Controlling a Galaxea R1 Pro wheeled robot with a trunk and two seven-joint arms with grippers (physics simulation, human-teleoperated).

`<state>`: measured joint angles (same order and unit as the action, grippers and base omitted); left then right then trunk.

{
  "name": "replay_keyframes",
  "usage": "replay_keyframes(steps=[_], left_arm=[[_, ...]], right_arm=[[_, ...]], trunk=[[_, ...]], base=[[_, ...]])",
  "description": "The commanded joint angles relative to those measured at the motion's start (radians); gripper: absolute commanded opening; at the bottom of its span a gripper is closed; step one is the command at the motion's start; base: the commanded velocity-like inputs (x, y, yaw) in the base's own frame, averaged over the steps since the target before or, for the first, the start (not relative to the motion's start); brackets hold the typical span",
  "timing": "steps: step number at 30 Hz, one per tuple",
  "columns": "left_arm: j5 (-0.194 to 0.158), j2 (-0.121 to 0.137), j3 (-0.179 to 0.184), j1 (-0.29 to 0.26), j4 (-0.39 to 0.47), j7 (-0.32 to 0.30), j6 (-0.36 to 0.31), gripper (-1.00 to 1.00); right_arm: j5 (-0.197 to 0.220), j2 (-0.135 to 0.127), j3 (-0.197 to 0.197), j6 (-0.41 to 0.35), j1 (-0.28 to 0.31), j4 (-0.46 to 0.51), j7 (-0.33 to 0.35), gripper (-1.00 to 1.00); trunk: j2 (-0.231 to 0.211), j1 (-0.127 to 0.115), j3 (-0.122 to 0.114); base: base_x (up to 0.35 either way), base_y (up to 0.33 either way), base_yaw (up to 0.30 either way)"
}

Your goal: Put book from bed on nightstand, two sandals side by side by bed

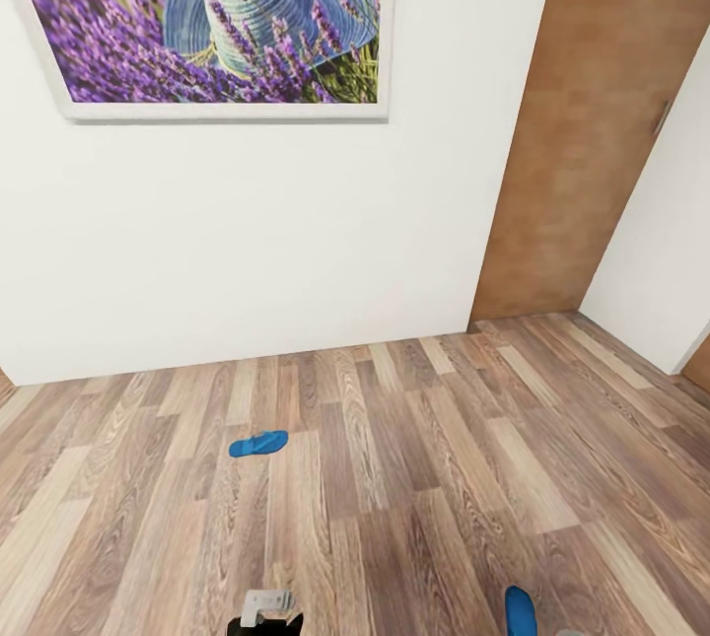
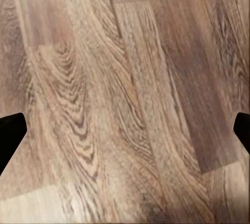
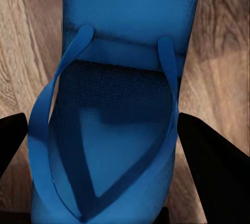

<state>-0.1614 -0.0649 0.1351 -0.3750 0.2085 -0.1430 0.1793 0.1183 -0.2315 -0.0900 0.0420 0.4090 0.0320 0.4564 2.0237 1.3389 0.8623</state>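
Your right gripper [image 3: 99, 174] straddles 1 blue sandal [image 3: 112, 104], its dark fingers at the ribbed sole's edges, contact unclear. Your left gripper [image 2: 125, 135] gapes wide over grained planks [image 2: 130, 78]. Sandal 2 [image 1: 258, 443] lies flat, well apart.

sandal [image 1: 258, 443] on floor [image 1: 414, 478], left of centre | second sandal [image 1: 519, 610] nearer, to its right | painting [image 1: 212, 15] on wall [image 1: 247, 242] behind | door [image 1: 592, 133] right

Open wood-plank floor [image 1: 414, 478] stretches ahead to the white wall [image 1: 247, 242] and the brown door [image 1: 592, 123]. One blue sandal [image 1: 258, 443] lies flat mid-floor; a second sandal [image 3: 112, 130] sits between the right tool's [image 3: 99, 146] fingers, seemingly close against them. Under the left tool [image 2: 125, 130], only bare boards.
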Motion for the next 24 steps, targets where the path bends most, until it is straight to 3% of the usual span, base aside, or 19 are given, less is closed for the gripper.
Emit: replay_keyframes(steps=[1,24], left_arm=[[-0.010,0.000,0.008,-0.001,-0.001,-0.001,0.004,1.00],[-0.010,0.000,0.008,-0.001,-0.001,-0.001,0.005,1.00]], right_arm=[[0.003,0.000,-0.008,0.000,0.001,-0.001,0.005,-1.00],[0.003,0.000,-0.008,0.000,0.001,-0.001,0.005,-1.00]], trunk=[[0.000,0.000,0.001],[0.000,0.000,0.001]], base=[[0.306,-0.159,0.000],[0.294,-0.177,0.000]])
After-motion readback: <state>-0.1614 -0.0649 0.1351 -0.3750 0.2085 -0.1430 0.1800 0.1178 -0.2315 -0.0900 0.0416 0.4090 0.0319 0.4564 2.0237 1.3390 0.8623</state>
